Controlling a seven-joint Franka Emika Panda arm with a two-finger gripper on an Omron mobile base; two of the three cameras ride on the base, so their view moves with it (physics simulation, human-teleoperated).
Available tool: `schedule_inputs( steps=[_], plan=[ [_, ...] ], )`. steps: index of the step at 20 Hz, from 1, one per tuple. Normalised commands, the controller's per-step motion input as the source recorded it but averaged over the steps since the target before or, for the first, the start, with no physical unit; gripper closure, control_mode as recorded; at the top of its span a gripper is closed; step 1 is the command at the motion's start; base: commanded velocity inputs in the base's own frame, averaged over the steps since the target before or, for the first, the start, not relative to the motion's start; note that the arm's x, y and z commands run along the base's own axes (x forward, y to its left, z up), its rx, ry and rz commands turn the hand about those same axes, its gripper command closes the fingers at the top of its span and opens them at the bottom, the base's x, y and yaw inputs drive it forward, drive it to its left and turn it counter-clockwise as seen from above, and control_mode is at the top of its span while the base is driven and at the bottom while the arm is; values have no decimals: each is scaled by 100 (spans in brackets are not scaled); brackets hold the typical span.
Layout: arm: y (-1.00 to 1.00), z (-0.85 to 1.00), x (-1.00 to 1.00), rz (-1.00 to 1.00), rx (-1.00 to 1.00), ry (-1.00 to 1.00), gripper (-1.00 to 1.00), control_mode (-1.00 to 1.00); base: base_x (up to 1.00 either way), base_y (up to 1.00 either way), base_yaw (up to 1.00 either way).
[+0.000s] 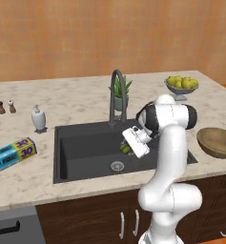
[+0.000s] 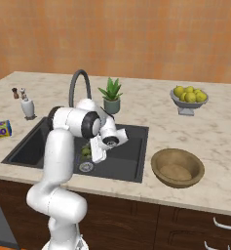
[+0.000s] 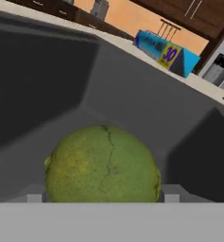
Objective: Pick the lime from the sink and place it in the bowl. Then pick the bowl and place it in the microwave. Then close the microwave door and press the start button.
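- Reaching into the sink (image 1: 76, 147), the pincer (image 1: 128, 148) is closed around one lime (image 3: 102, 164).
- One bowl (image 2: 178, 167) sits on the tabletop (image 1: 71, 102) right of the sink.
- Behind the sink: one faucet (image 1: 117, 95), one plant (image 2: 111, 95).

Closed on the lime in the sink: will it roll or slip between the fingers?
The lime is round but is held between the fingers, so it probably won't roll. Its rind looks firm and matte, likely not very slippery. It is gripped between the closed fingers, so the squeeze should hold it.
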Motion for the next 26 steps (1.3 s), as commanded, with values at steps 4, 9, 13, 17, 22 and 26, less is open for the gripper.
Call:
schedule_inputs(
  steps=[4, 9, 13, 17, 22, 26],
  plan=[
    [-46, 97, -48, 0, -1, -1, 100, -100, 0, 0, 0],
    [-62, 84, -69, 0, 0, -3, 100, -100, 0, 0, 0],
    [-61, 77, -71, -2, -3, 0, 100, -100, 0, 0, 0],
    [-35, 76, -65, -15, -16, 0, 100, -100, 0, 0, 0],
    [-32, 67, -59, -20, -25, 0, 100, -100, 0, 0, 0],
    [-36, 52, -41, -26, -31, 1, 100, -100, 0, 0, 0]
  ],
)
